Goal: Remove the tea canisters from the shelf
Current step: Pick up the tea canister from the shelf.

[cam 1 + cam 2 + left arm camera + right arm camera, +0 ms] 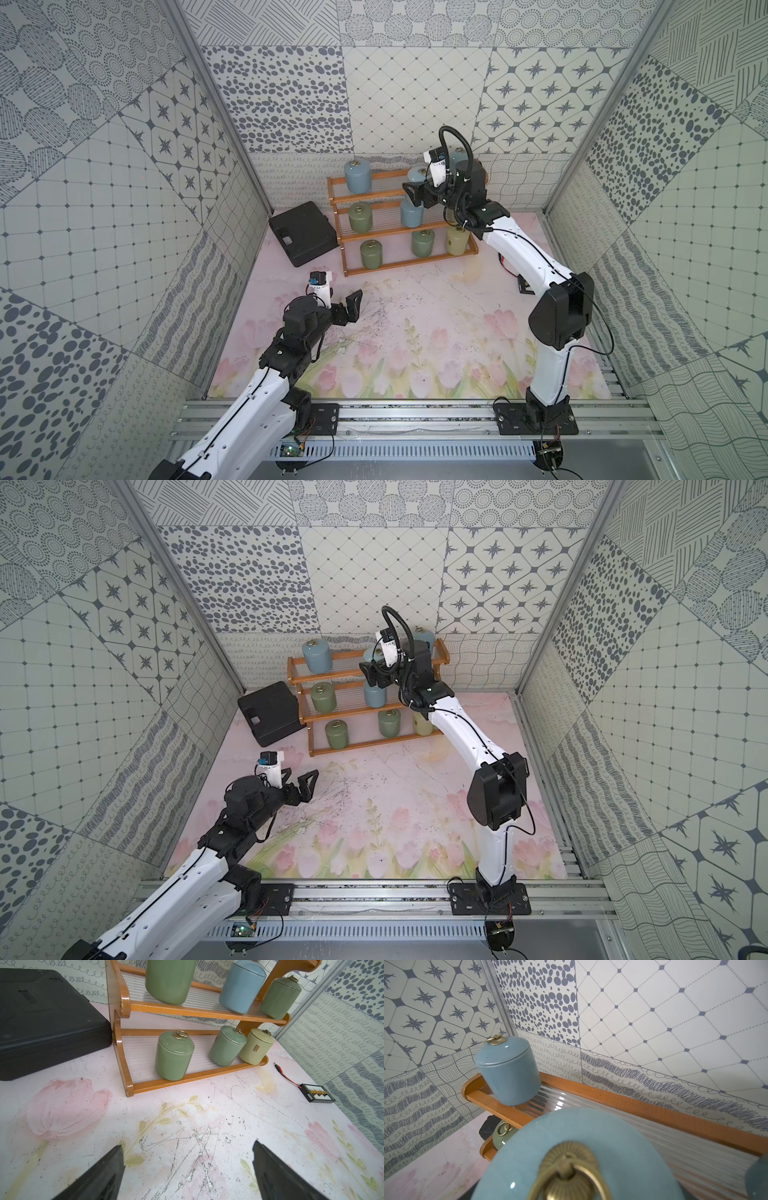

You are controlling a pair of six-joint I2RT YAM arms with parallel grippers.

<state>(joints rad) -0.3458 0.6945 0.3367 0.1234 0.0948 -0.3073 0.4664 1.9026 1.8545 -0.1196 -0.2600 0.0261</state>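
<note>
A three-tier wooden shelf [399, 264] stands at the back of a tulip-printed bench [415, 332], just beside a flat black case [301, 232]. Eight tea canisters [371, 253] sit on it: two light blue on the top tier, a blue one between two green on the middle tier, and two green and a pale yellow canister [457, 241] on the bottom tier. The right jaws are up at the top tier, holding its middle blue canister [591, 1136] out in front, whose brass-ringed lid fills the right wrist view. The left jaws hover spread wide over the bench in front of the shelf, holding nothing
</note>
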